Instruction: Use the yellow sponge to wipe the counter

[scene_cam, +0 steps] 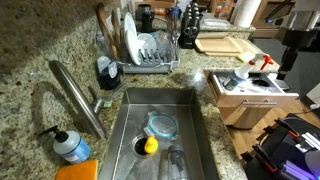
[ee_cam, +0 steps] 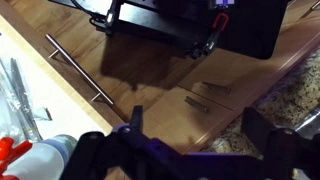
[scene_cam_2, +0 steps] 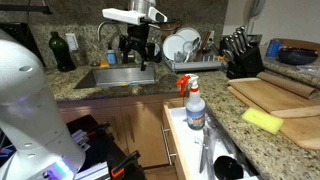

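The yellow sponge lies on the speckled granite counter, just in front of the wooden cutting board. I do not see the sponge in the wrist view. My gripper hangs in the air well away from the sponge, on the sink side of the open drawer. It also shows dark near the right edge in an exterior view. In the wrist view my gripper is open and empty, above cabinet fronts and a corner of the counter.
The sink holds a bowl and a small yellow object. A faucet, a dish rack and a knife block stand on the counter. An open drawer holds a spray bottle.
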You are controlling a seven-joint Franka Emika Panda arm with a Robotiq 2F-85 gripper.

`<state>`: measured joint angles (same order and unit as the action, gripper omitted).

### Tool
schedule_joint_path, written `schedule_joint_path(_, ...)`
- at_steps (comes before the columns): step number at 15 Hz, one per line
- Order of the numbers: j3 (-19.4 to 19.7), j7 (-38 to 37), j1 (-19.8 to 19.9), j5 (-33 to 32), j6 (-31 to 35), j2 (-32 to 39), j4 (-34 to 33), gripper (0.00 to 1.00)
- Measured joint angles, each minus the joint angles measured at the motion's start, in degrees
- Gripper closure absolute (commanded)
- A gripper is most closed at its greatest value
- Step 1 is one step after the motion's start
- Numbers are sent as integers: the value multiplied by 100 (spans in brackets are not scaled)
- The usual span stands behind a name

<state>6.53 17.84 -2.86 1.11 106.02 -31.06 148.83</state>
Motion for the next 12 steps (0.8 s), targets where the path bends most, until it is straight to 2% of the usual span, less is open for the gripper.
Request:
schedule_joint_path(2,-3,0,0,0,0,0,0,0)
schedule_joint_path(5,40,-241,54,161,392,-96,-193,0)
schedule_joint_path(8,271,-419,241,220,397,-252,-889,0)
schedule_joint_path(12,881,-534,738,218,430,-46,-1934,0)
